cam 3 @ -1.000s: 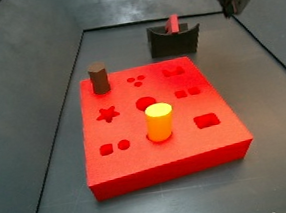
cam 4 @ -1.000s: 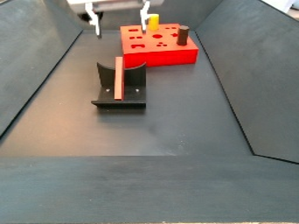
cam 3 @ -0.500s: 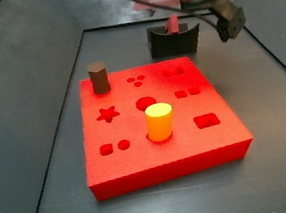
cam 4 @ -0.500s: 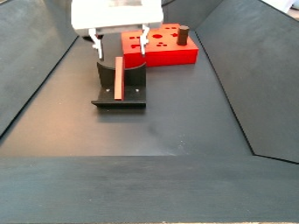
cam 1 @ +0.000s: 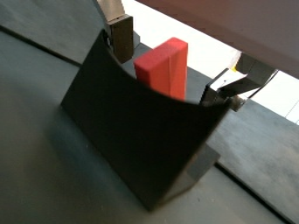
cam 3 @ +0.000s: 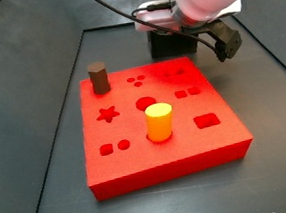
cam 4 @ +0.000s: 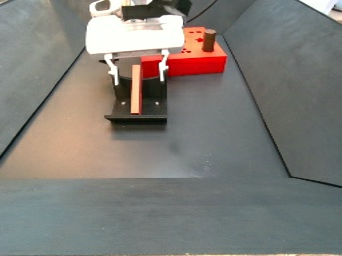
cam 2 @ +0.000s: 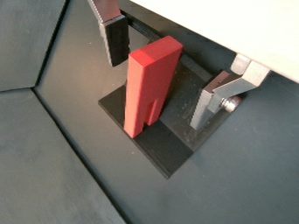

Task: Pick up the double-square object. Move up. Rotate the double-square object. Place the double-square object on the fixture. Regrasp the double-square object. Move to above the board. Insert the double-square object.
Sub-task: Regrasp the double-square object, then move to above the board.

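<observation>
End effector (cam 2: 165, 63) straddles double-square object (cam 2: 149, 85) (fingers apart).

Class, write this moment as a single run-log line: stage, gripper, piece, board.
stage: regrasp | gripper: at fixture, jaws open astride piece | double-square object: upright on fixture, not gripped | board: yellow and brown cylinders inserted

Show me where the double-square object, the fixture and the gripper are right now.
Double-square object (cam 2: 149, 86): wrist view, middle of its red face.
Fixture (cam 1: 128, 122): wrist view, its dark upright wall.
Gripper (cam 2: 170, 70): wrist view, midway between the fingertips, which straddle the double-square object with gaps on both sides.
</observation>
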